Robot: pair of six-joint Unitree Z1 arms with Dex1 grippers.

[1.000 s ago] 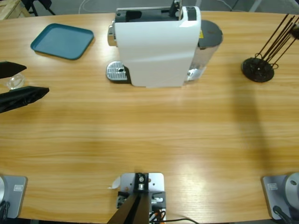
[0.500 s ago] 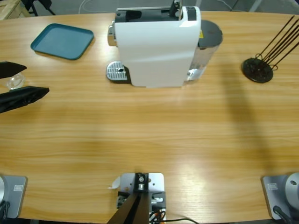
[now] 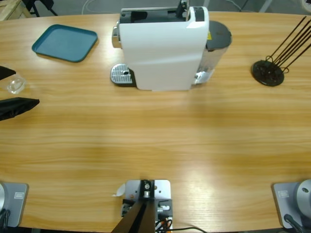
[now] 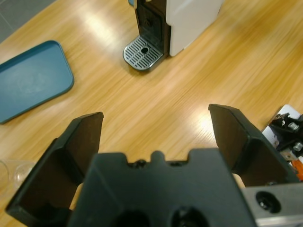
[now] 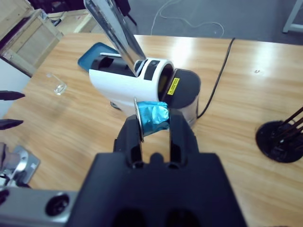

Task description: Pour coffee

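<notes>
No coffee shows in any view. The white coffee machine (image 3: 160,48) stands at the back middle of the table, its drip tray (image 3: 121,75) bare and its silver lever (image 5: 113,28) raised. My right gripper (image 5: 155,121) is shut on a small blue capsule (image 5: 156,113), held in the air in front of the machine (image 5: 128,85); this arm is outside the high view. At the table's left edge my left gripper (image 3: 25,87) is open, and a small clear cup (image 3: 14,85) stands on the table below and to the side of its spread jaws. In the left wrist view the left gripper (image 4: 156,115) holds nothing.
A blue tray (image 3: 65,42) lies at the back left. A black wire rack (image 3: 269,70) stands at the right. The machine's dark water tank (image 3: 216,36) sits on its right side. Bare wood stretches in front of the machine.
My left gripper has drawn back to the left, toward the table's edge. The clear cup stays where it was. The machine has not moved.
</notes>
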